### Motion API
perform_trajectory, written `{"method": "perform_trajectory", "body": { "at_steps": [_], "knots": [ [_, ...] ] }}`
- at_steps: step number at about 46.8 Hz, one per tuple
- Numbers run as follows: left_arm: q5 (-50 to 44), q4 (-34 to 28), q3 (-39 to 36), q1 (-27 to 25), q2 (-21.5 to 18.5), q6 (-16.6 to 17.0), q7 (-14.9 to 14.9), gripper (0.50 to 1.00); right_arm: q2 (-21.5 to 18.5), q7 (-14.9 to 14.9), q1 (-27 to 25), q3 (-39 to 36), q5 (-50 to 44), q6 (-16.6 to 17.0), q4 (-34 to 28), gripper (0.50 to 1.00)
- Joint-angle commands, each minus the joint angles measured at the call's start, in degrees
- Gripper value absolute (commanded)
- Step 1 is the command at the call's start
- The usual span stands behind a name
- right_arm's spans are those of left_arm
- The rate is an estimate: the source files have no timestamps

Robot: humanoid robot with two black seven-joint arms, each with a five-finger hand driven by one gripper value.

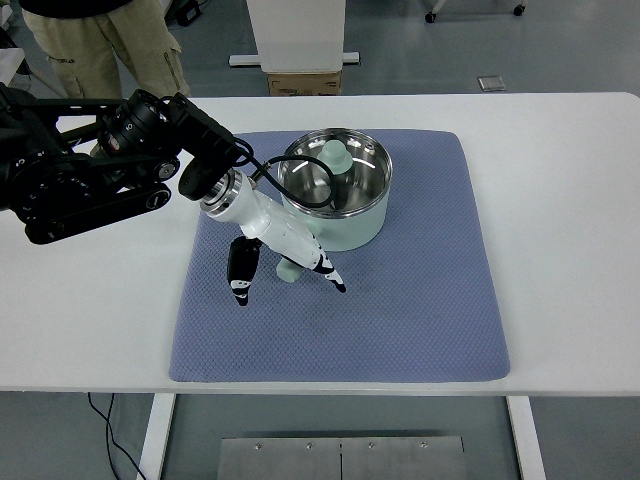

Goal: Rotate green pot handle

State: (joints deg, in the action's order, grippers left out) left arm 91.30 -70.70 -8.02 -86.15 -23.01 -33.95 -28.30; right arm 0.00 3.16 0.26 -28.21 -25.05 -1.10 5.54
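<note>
I have the green pot (335, 195) sitting on the blue mat (420, 300) at the middle of the white tabletop (560, 200), so it shouldn't skid when pushed. Its handle (288, 268) sticks out toward the near left. My left hand (275, 250) is over it, fingers (240, 275) spread downward on either side, gripping nothing yet, placed, I judge, to swing it around.

No text, label, brand, number or sign can be read on anything in view.
</note>
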Motion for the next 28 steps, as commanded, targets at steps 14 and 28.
{"method": "perform_trajectory", "body": {
  "at_steps": [14, 28],
  "knots": [
    [0.0, -0.2, -5.5, -4.0, 0.0, 1.2, -0.2, 1.0, 0.0, 0.0, 0.0, 0.0, 0.0, 0.0, 0.0, 1.0],
    [0.1, -0.1, -10.3, -5.2, 0.0, 3.3, -0.2, 1.0, 0.0, 0.0, 0.0, 0.0, 0.0, 0.0, 0.0, 1.0]
  ]
}}
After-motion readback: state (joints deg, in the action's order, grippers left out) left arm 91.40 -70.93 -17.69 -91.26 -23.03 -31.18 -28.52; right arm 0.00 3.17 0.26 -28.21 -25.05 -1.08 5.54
